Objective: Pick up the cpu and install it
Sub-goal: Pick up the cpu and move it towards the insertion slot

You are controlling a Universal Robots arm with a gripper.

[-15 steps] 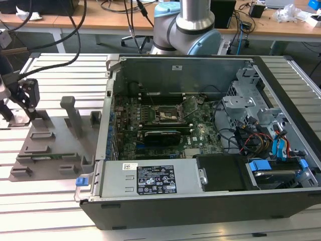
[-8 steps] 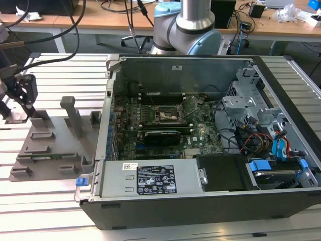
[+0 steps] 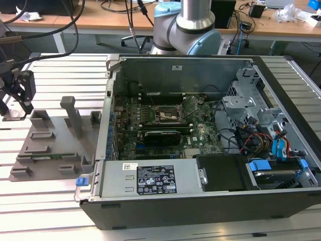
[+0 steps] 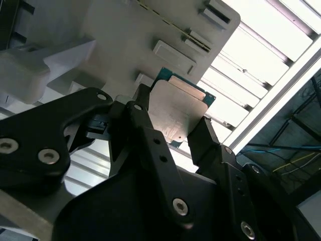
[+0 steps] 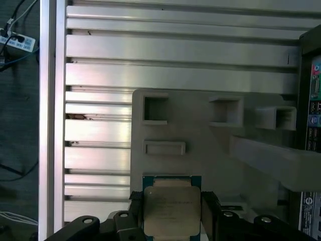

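The cpu (image 5: 170, 210), a small square chip with a pale metal top and a thin green rim, sits between the two black fingers of my gripper (image 5: 170, 201) in both wrist views. The fingers (image 4: 203, 133) press against two opposite edges of the cpu (image 4: 176, 108), so the gripper (image 4: 173, 120) is shut on it. The chip is over the grey parts holder (image 5: 200, 150). In the exterior view, my gripper (image 3: 18, 103) is at the far left, over the holder's back corner (image 3: 37, 120). The open socket (image 3: 168, 114) lies on the motherboard inside the case.
The open computer case (image 3: 210, 201) fills the exterior view's middle and right, with cables and drive bays (image 3: 271, 140) at its right. The holder carries upright grey posts (image 3: 72, 113) and small pockets. Slatted metal table (image 3: 45, 211) lies all around.
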